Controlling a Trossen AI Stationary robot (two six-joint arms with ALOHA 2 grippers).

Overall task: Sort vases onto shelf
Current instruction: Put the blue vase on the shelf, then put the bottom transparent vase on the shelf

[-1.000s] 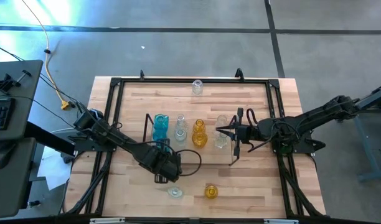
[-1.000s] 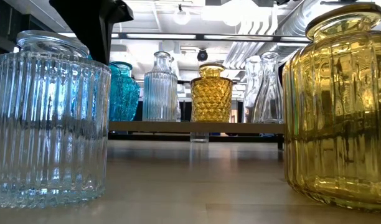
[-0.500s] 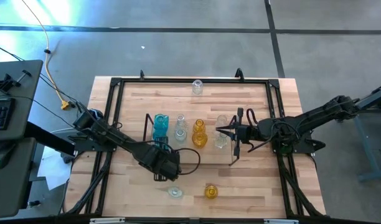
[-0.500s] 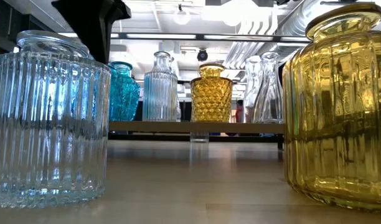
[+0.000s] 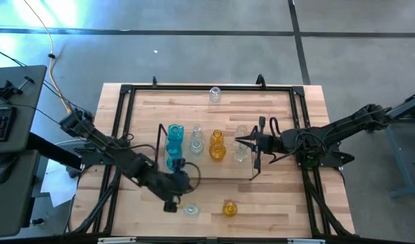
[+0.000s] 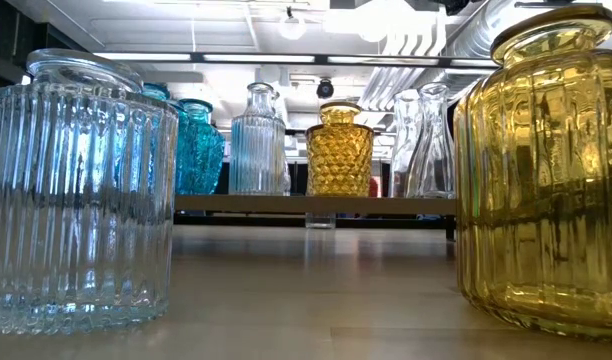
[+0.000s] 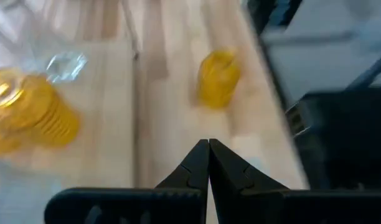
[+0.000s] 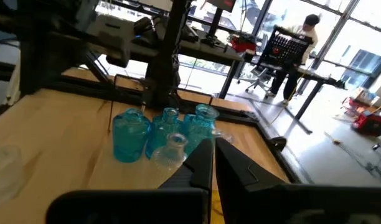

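Observation:
The shelf [image 5: 255, 166] holds a row of vases: blue [image 5: 173, 137], clear [image 5: 196, 139], amber [image 5: 216, 146], clear [image 5: 241, 148]. Loose vases stand on their bases on the table: a clear one [image 5: 190, 209] and an amber one [image 5: 229, 208] near the near edge, and a clear one [image 5: 214, 93] by the far edge. My left gripper [image 5: 173, 196] is shut and empty [image 7: 208, 149], just left of the near clear vase. My right gripper [image 5: 243, 143] is shut and empty [image 8: 213, 146], at the shelf's right end beside the clear vases.
A black frame [image 5: 119, 135] edges the table on all sides. In the low view the near clear vase [image 6: 81, 190] and amber vase [image 6: 546, 170] fill the foreground, with the shelf [image 6: 316, 204] behind. A person stands at a desk [image 8: 299, 43] in the room beyond.
My left gripper has swung from beside the shelf's near-left corner toward the table's near edge, ending by the loose clear vase; it has left the low view. No vase has moved.

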